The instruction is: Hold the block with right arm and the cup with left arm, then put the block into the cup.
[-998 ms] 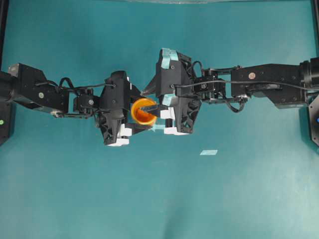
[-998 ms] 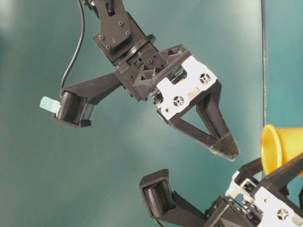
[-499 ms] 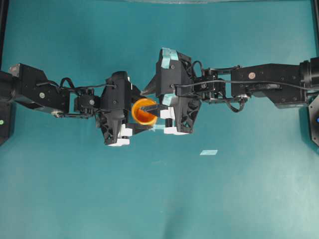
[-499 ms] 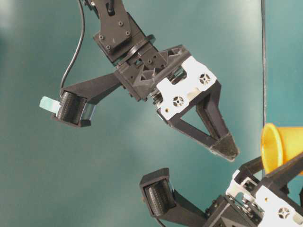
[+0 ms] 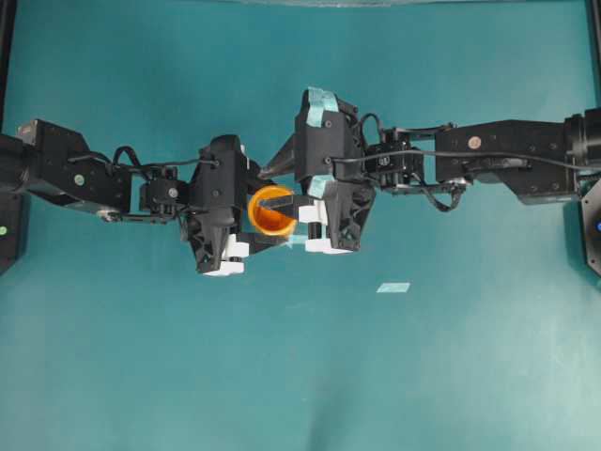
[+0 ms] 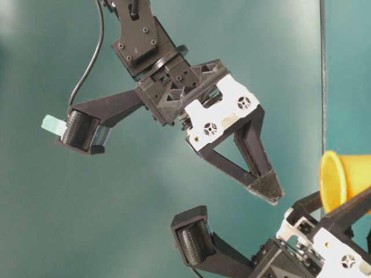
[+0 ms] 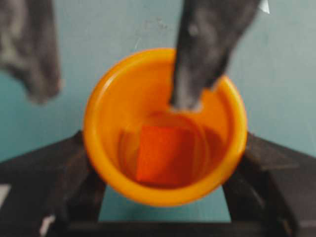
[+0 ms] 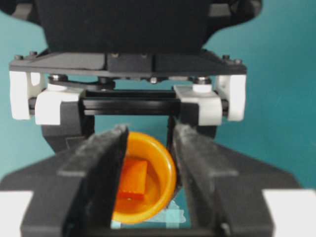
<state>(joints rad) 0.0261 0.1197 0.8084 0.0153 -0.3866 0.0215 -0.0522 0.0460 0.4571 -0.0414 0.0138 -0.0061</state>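
Only the wrist views look into the cup (image 7: 165, 126): the block (image 7: 165, 154), a small orange cube, lies flat on its darker orange bottom, which the overhead view hides behind a finger. The left tool (image 5: 252, 224) is clenched on the cup's sides, holding it above the teal table (image 5: 423, 376). The right tool (image 6: 174, 159) stands released, gripping nothing; one dark fingertip (image 7: 190, 96) reaches over the yellow rim with a clear gap above the cup's mouth, the other stays well outside the cup.
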